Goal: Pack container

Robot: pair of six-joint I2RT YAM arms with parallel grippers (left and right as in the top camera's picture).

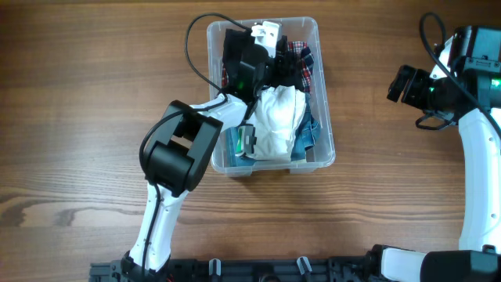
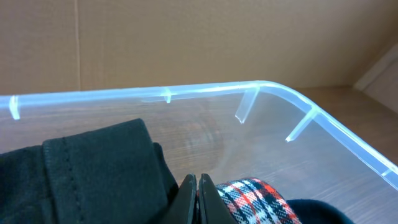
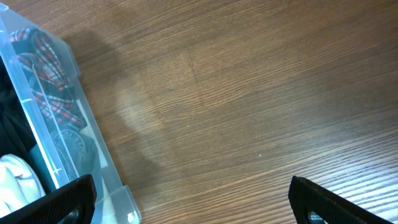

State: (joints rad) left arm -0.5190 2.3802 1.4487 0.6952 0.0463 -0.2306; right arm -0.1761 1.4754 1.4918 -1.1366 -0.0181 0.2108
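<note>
Bright, even light; soft shadows, sharp focus.

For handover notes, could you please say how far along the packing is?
Done: white garment, black garment and red plaid cloth lie in the clear plastic container. In hand: the shut left gripper sits between the latter two; the right gripper hangs open. Left: probably opening the left gripper.

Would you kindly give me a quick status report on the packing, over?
Left end effector shut, inside clear bin among clothes. Right end effector open, over wooden table beside bin. Nothing obstructing.
</note>
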